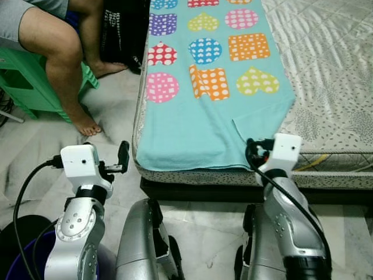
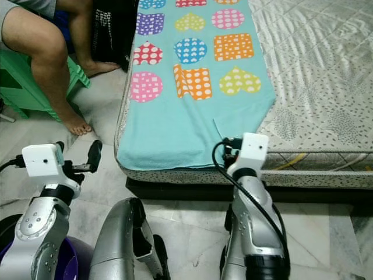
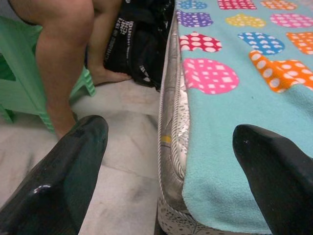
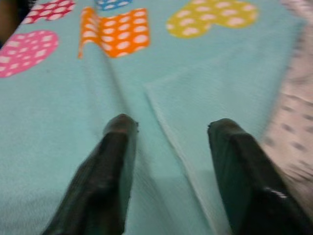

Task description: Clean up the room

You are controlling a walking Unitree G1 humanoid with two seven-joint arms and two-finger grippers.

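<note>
Blanket: soft fleecy cloth, matt, fine nap, printed w/ dotted hearts & squares. Mattress: quilted fabric w/ slight sheen, small speckle print; side wall looks same cloth, piped edge. Floor: polished stone or tile, marble-like veining, semi-gloss. Stool: green plastic, smooth. Bag: black woven fabric, matt, white print. Left gripper fingers: black plastic, glossy, smooth. Right gripper fingers: same black, duller. Arms: silver metal-look shells, satin; wrist housings white plastic. Cables black rubber.
</note>
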